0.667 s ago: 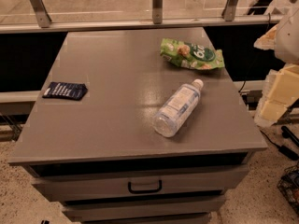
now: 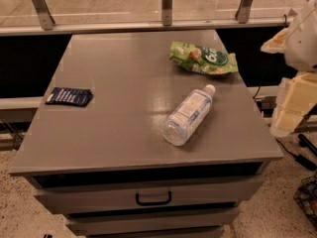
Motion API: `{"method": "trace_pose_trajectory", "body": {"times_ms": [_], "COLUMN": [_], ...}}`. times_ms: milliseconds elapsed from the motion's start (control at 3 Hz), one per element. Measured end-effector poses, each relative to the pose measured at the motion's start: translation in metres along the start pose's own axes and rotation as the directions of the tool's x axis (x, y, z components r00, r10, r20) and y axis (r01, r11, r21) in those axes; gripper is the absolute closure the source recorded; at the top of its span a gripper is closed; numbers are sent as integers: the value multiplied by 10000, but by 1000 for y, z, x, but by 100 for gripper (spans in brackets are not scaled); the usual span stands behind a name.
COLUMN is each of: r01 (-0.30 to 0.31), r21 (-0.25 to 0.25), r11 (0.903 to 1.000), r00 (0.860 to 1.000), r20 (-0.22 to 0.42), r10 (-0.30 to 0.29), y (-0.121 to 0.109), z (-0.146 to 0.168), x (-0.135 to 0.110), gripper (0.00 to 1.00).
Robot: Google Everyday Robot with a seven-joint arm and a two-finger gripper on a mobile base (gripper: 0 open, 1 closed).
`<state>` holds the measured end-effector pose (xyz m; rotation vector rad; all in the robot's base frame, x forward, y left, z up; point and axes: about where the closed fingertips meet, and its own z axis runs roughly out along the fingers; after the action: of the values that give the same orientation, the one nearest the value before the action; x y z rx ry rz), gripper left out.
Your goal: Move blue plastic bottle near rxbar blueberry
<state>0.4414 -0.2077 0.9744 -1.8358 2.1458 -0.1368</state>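
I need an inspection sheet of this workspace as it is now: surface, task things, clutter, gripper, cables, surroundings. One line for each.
Surface: grey cabinet top, flat, with a faint shine.
Job's things: water bottle lying on its side right of centre, cap pointing away from the camera; dark blue bar flat near the left edge, well apart from the bottle.
Clutter: green snack bag behind the bottle, not touching it.
Gripper: gripper beside the cabinet's right side, touching no item.
Cables: dark cable on the floor at the right.
Surroundings: drawer below the top; metal posts behind.
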Motion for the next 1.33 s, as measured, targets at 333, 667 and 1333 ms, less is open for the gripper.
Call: {"method": "trace_pose_trajectory", "body": {"times_ms": [333,667,1333], "r01": [2108,2913,3958], "r21": [-304,-233,-732], "r11": [9771,9564,9154], "r00": [9774,9565,9182], "r20": [241,268,122], "r10": [-2101,-2906,-3960], "y": [-13,-14,-14], "z": [25,24,38], "x": [-13,-14,-24], "gripper": [0,0,0]}}
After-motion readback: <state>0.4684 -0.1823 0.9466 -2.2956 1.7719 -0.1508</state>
